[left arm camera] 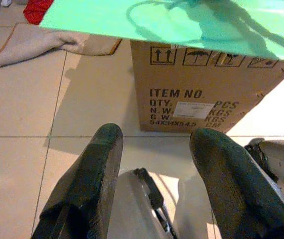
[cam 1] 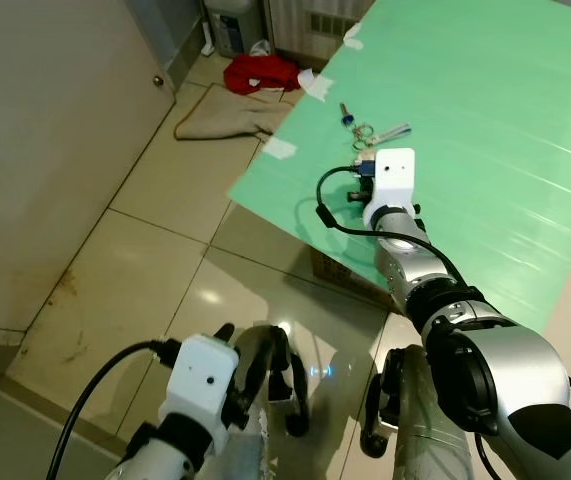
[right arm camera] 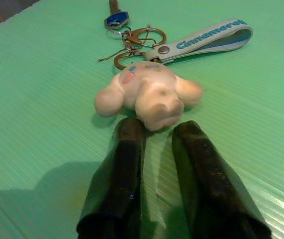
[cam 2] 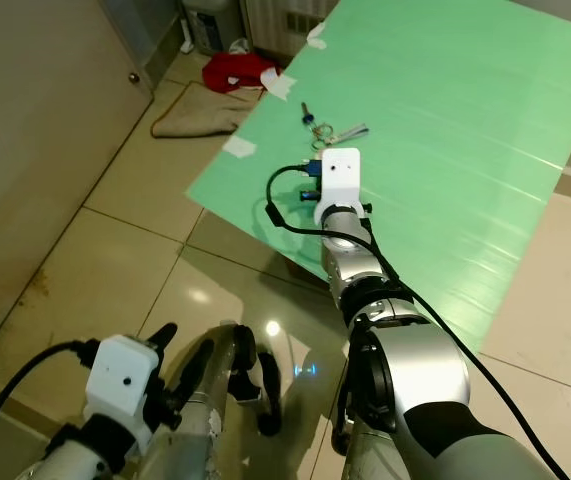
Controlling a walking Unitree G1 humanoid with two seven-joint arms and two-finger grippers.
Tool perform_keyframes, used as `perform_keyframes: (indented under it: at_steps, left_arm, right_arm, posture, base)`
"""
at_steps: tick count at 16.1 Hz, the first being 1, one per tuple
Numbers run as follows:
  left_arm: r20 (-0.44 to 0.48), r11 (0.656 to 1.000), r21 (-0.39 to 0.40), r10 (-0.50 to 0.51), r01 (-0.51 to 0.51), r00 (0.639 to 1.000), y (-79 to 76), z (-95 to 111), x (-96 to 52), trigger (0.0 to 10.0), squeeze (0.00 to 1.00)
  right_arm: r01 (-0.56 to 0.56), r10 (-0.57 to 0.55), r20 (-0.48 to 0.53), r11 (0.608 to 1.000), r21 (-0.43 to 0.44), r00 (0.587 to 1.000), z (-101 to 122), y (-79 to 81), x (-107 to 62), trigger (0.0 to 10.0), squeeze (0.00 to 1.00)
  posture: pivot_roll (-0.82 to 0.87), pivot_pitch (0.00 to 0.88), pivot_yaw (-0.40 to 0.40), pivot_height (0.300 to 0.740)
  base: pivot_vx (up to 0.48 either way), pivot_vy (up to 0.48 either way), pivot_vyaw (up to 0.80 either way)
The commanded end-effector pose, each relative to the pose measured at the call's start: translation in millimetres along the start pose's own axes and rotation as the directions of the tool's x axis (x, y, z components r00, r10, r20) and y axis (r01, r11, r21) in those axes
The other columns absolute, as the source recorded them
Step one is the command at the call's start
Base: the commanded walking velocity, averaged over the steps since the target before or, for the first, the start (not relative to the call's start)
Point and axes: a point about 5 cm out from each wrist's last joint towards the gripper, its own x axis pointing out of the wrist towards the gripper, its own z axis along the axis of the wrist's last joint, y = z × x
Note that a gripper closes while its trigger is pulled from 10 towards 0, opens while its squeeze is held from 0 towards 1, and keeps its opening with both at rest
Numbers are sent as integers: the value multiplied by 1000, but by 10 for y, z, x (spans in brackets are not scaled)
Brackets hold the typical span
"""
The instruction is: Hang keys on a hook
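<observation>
A bunch of keys (right arm camera: 132,37) lies flat on a green corrugated sheet (cam 1: 495,140). It has a blue-headed key (right arm camera: 117,20), brass rings, a grey-blue strap (right arm camera: 209,35) and a cream plush charm (right arm camera: 149,94). In the left eye view the keys (cam 1: 367,129) lie near the sheet's left corner. My right gripper (right arm camera: 158,130) rests low on the sheet with its fingertips against the near side of the charm. The jaws stand a narrow gap apart and hold nothing. My left gripper (left arm camera: 154,137) hangs open over the floor tiles.
The green sheet lies on a cardboard box (left arm camera: 191,84). A beige cloth (cam 1: 220,118) and a red cloth (cam 1: 260,70) lie on the floor beyond the sheet's corner. A beige door or panel (cam 1: 45,140) stands to the left. White tape (cam 1: 279,148) marks the sheet's edge.
</observation>
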Motion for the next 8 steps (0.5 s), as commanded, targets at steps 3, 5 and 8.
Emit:
perform_keyframes:
  at_steps: [3,5,8]
  left_arm:
    - [-50,1000,-12,-13,13,999,2,-92,-15,10000,0]
    - [-41,1000,-14,-16,15,999,9,-84,18,10000,0]
    - [-32,1000,-11,-23,22,999,32,-96,81,10000,0]
  right_arm:
    - [-43,42,21,999,6,999,23,120,-12,0,0]
    - [-73,71,108,997,13,992,111,172,-24,0,0]
    - [-62,51,171,996,58,984,119,83,-50,0,0]
  posture:
    - [367,385,131,641]
    - [344,382,130,641]
    - [312,363,123,641]
  base:
    - [0,0,0]
    - [0,0,0]
    - [0,0,0]
